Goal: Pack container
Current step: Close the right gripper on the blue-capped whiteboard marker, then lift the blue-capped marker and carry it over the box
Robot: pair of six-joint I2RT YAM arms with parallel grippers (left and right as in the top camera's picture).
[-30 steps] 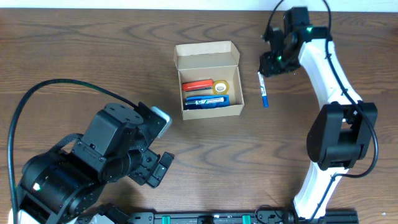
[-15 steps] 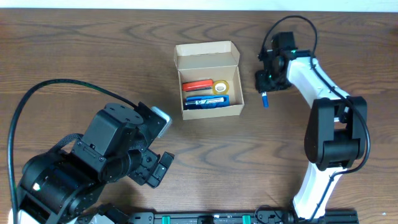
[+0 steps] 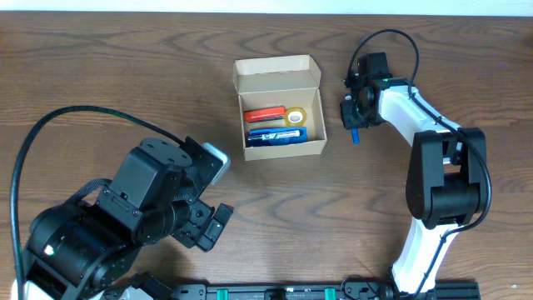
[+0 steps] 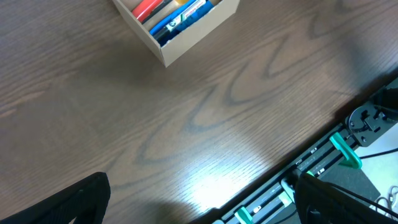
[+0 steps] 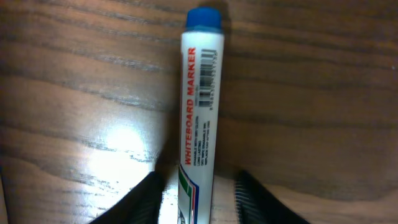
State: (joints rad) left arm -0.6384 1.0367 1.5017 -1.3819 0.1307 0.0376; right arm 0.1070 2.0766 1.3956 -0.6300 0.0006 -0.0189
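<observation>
right jaws straddle the whiteboard marker beside the container, gaps either side; left jaws wide apart near the table's front edge.

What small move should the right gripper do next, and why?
Probably close the right gripper on the marker. Its fingers stand on either side of the marker, which lies flat on the table, and a gap shows on each side, so nothing is held yet. The box beside it is open.

Dark wood-grain table (glossy glare)
</observation>
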